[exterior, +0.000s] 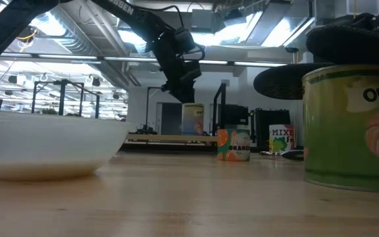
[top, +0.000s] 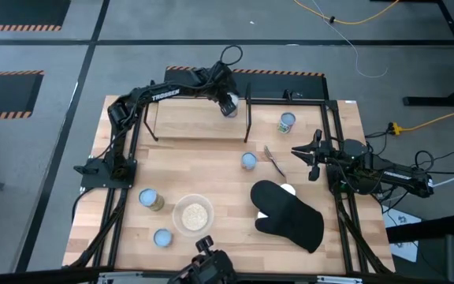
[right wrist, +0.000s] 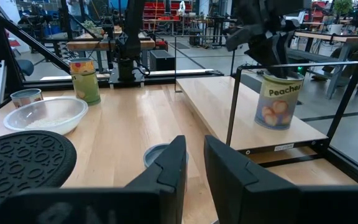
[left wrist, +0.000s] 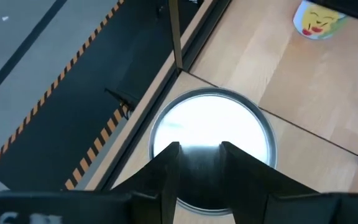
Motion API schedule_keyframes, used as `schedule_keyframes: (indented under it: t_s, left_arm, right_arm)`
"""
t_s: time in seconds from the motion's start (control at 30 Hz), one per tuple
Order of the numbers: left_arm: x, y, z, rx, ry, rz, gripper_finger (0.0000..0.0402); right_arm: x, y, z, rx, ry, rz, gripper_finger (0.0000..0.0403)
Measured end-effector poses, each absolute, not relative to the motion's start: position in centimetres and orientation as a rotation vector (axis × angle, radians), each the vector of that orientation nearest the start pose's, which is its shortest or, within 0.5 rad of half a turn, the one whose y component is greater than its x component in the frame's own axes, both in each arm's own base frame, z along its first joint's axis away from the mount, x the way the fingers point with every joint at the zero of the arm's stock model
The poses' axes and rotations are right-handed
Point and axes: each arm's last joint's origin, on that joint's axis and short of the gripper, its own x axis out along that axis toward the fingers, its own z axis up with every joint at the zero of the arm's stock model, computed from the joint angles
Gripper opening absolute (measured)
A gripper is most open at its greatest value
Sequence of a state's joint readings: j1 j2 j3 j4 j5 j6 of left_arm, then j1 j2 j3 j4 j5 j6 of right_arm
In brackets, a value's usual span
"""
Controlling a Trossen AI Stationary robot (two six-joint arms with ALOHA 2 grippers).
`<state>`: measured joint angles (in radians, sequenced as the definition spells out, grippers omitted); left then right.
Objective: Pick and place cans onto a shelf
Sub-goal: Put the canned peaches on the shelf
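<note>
My left gripper [top: 227,101] reaches to the right end of the shelf [top: 195,122], a light-wood board on black posts, and is part open over a can [right wrist: 278,99] labelled Peaches with a silvery top [left wrist: 210,124]. The can is upright, its bottom at the board [right wrist: 241,109]; whether it rests there I cannot tell. Several more cans stand on the tabletop, one right of the shelf [top: 287,122], one at mid-table [top: 248,161], two at the near left [top: 150,199]. My right gripper [top: 310,154] waits level at the table's right edge, its fingers [right wrist: 179,168] a narrow gap apart and holding nothing. My left gripper comes at the can's top end [right wrist: 277,76] slanting down from above. In the left wrist view its two fingers [left wrist: 169,162] lie over the near part of the silvery top. The can stays upright below them.
A clear bowl of grain [top: 193,214] stands near the front edge, a black oven mitt [top: 286,214] lies at the near right, and a utensil [top: 274,162] lies beside the mid-table can. Black posts [top: 248,118] frame the shelf's right end. The shelf board left of the can is bare.
</note>
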<state>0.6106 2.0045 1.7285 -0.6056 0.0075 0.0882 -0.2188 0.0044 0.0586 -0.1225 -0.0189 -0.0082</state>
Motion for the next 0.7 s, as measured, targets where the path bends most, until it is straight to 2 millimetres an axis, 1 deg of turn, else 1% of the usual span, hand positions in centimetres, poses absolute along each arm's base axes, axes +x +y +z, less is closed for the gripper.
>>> schedule_keyframes:
  t_s: [0.2,0.37,0.57,0.7]
  left_arm:
    - [36.6,25.7,25.4,-0.181,0.887,0.534,0.0110]
    - [36.8,25.9,25.6,-0.103,0.869,0.515,0.0110]
    - [36.5,26.5,25.6,0.027,0.897,0.465,0.0110]
    - [36.5,26.6,25.6,0.036,0.888,0.463,0.0110]
  right_arm:
    - [9.2,-2.0,17.1,0.000,0.068,-0.200,0.0064]
    - [9.2,-2.0,17.1,0.000,0.069,-0.199,0.0064]
    - [9.2,-2.0,17.1,0.000,0.069,-0.199,0.0064]
    - [9.2,-2.0,17.1,0.000,0.069,-0.199,0.0064]
